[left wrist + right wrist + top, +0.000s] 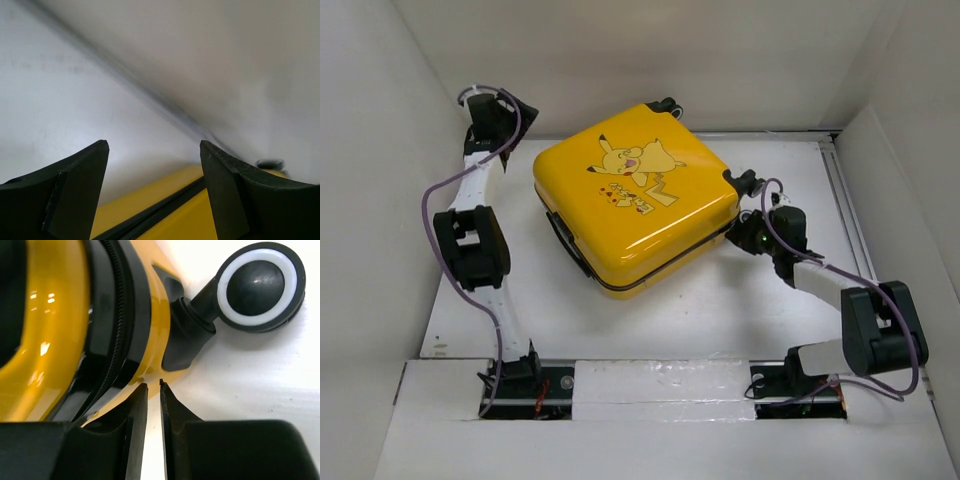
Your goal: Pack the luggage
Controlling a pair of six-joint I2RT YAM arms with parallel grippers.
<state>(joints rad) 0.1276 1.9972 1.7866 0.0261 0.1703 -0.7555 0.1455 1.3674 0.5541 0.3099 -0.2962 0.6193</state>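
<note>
The white desk [720, 320] carries one thing, the yellow suitcase [635, 205]; it lies flat a little to the far side of the middle, turned at an angle, lid down and cartoon print up.

The left hand [154, 150] hangs at the case's far left corner with its fingers wide apart and nothing between them; the yellow shell and its black seam show just below. The right hand [154, 384] sits low at the case's right corner, its fingers drawn together to a thin slit; nothing shows in the slit.

Just beyond its tips stands a black wheel [260, 287] with a white ring; beside that runs the zipper [112, 340].

With the lid down, the step in hand seems to be zipping up; no pull tab is visible, so the next move calls for finding it along the seam, while the left hand steadies the shell.
</note>
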